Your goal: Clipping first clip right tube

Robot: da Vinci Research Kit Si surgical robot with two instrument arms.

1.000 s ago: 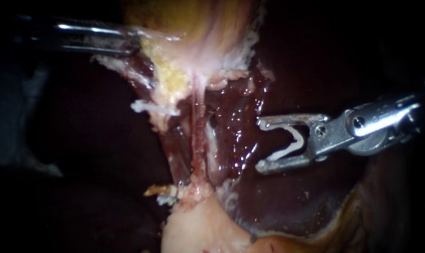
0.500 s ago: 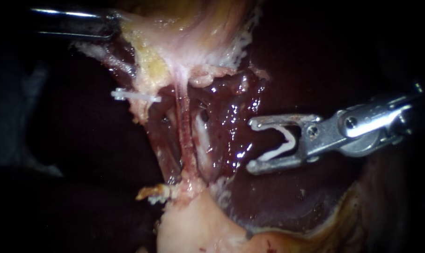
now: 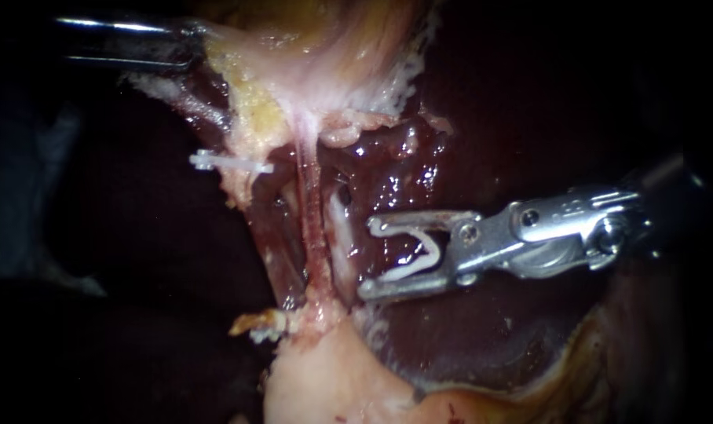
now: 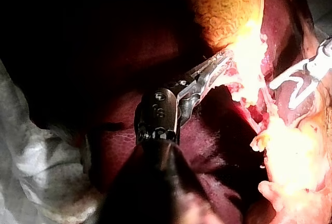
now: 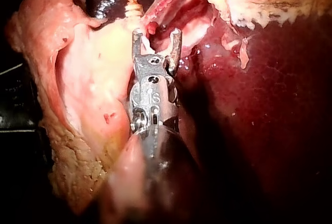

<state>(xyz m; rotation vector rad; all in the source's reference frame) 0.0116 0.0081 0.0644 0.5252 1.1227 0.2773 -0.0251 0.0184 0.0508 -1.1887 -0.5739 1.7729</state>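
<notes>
Just right of the right tube [image 3: 339,235], over the liver [image 3: 490,338], the right instrument [image 3: 366,261] is seen with its jaws spread wide and a white clip [image 3: 407,273] held between them; the tube is not yet enclosed. Above that tube, the gallbladder [image 3: 317,63] is gripped by the left instrument [image 3: 195,43].

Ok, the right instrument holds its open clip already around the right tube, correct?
No, not around it. In the endoscope view the right instrument holds its open clip just beside the right tube, jaw tips short of it.
</notes>
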